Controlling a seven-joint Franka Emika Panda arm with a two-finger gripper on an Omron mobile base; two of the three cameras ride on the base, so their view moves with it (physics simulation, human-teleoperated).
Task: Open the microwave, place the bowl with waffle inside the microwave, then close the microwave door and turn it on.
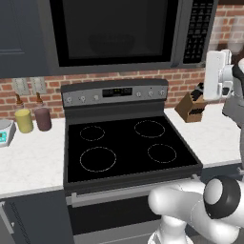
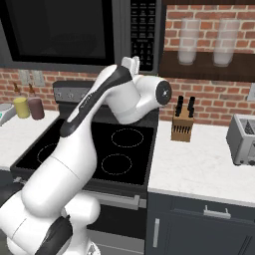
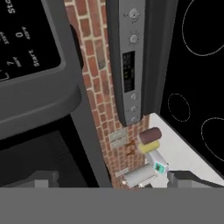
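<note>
Above the stove, at twelve o'clock in the left base view, the microwave (image 1: 128,33) hangs as a wide dark grey box above the brick wall, wider than the range beneath it. The microwave door (image 1: 112,31) is closed, flush with the front, and a faint rounded shape shows behind its black glass, too dim to name. The keypad (image 1: 198,31) sits at the door's three o'clock side; in the hand view its buttons, rolled sideways, lie at about ten o'clock (image 3: 19,39).

The black stove (image 1: 126,145) lies below with four bare burner rings, its control panel along the back. White counters flank it.

The white arm rises from five o'clock in the left base view and bends up toward the keypad corner; in the right base view its wrist reaches just below the keypad at twelve o'clock. The gripper (image 2: 130,63) points left near the microwave's lower right edge, and I cannot tell how far its fingers stand apart, nor whether they touch anything.

A knife block (image 1: 192,107) stands on the right counter at three o'clock. A toaster (image 2: 243,139) sits further right. A yellow bottle (image 1: 24,120) and a maroon bottle (image 1: 43,118) stand side by side at nine o'clock, on the left counter.
</note>
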